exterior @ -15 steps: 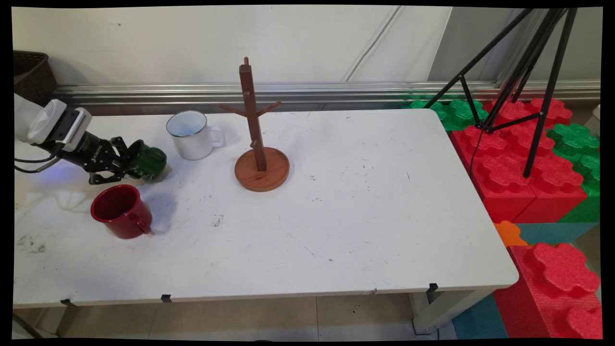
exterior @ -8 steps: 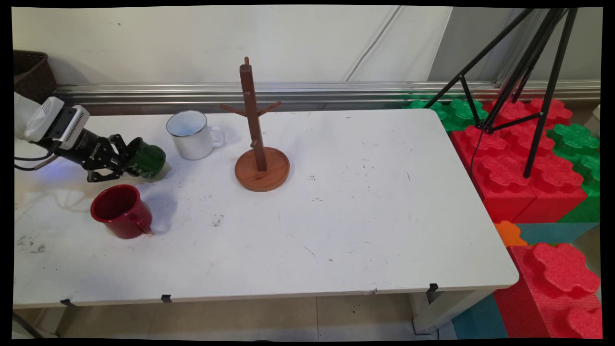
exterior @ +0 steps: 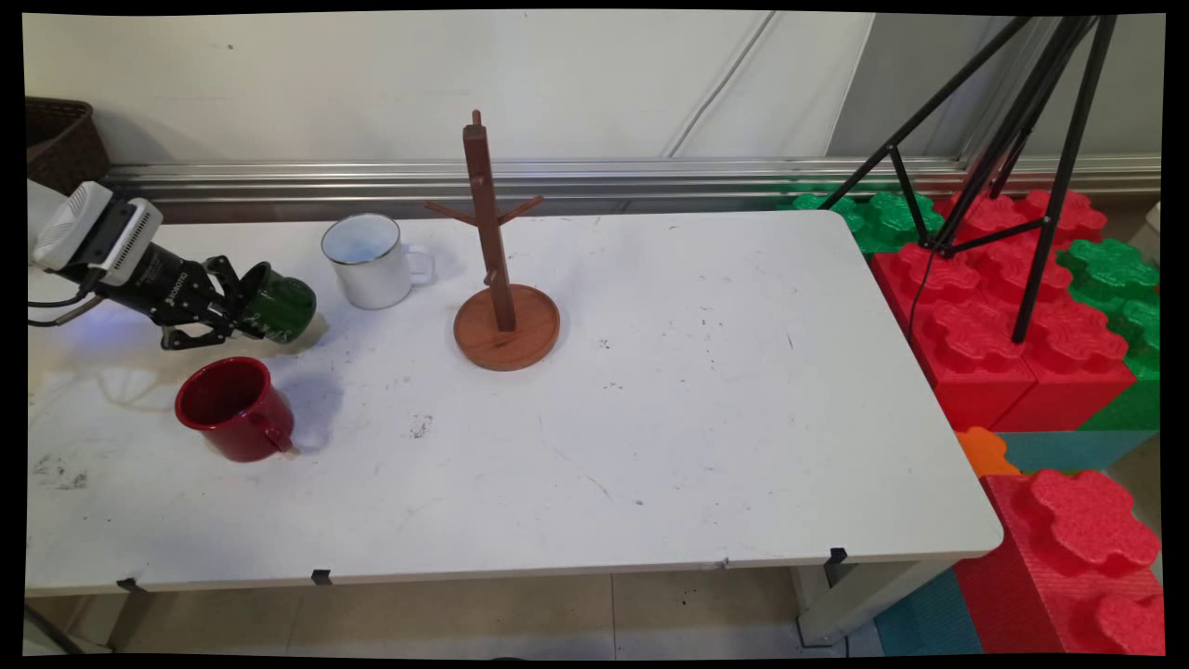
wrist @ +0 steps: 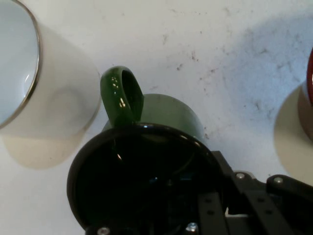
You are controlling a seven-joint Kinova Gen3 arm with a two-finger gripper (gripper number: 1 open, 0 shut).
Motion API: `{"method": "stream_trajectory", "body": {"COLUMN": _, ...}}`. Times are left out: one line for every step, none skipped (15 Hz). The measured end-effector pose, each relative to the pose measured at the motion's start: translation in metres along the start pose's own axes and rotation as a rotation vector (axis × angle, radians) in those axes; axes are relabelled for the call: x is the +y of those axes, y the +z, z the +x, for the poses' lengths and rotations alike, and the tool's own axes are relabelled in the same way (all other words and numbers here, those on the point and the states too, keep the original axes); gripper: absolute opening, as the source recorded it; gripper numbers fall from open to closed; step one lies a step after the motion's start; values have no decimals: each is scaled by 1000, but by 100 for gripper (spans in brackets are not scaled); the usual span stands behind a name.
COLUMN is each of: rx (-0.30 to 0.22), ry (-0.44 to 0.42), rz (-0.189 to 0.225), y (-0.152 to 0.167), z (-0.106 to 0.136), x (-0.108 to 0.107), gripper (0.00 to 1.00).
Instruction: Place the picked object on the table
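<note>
My gripper point(exterior: 243, 307) is clamped on the rim of the green mug point(exterior: 281, 308), tipped a little, just off the white table point(exterior: 706, 409), between the white mug point(exterior: 367, 261) and the red mug point(exterior: 234, 409). White lettering on my wrist is unreadable.

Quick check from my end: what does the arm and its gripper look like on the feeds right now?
A white arm link ends in a white and black wrist unit with ribbed vents. The gripper is black, a two-finger bar linkage with silver screws, and carries small white lettering too small to read. Black cables hang beneath the wrist.
</note>
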Motion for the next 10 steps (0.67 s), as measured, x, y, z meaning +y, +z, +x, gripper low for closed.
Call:
{"method": "stream_trajectory", "body": {"rx": 0, "ry": 1, "rz": 0, "y": -1, "z": 0, "x": 0, "gripper": 0}}
{"method": "stream_trajectory", "body": {"rx": -1, "ry": 1, "rz": -1, "y": -1, "z": 0, "x": 1, "gripper": 0}}
{"method": "stream_trajectory", "body": {"rx": -2, "ry": 1, "rz": -2, "y": -1, "z": 0, "x": 1, "gripper": 0}}
{"method": "stream_trajectory", "body": {"rx": -2, "ry": 0, "rz": -3, "y": 0, "z": 0, "x": 1, "gripper": 0}}
{"method": "stream_trajectory", "body": {"rx": -2, "ry": -1, "rz": -5, "y": 0, "z": 0, "x": 1, "gripper": 0}}
{"method": "stream_trajectory", "body": {"rx": -2, "ry": -1, "rz": -5, "y": 1, "z": 0, "x": 1, "gripper": 0}}
{"method": "stream_trajectory", "body": {"rx": -1, "ry": -3, "rz": -7, "y": 1, "z": 1, "x": 2, "gripper": 0}}
{"method": "stream_trajectory", "body": {"rx": -1, "ry": -4, "rz": -8, "y": 2, "z": 1, "x": 2, "gripper": 0}}
{"method": "stream_trajectory", "body": {"rx": 0, "ry": -5, "rz": -10, "y": 2, "z": 1, "x": 2, "gripper": 0}}
{"method": "stream_trajectory", "body": {"rx": 0, "ry": -5, "rz": -11, "y": 3, "z": 2, "x": 2, "gripper": 0}}
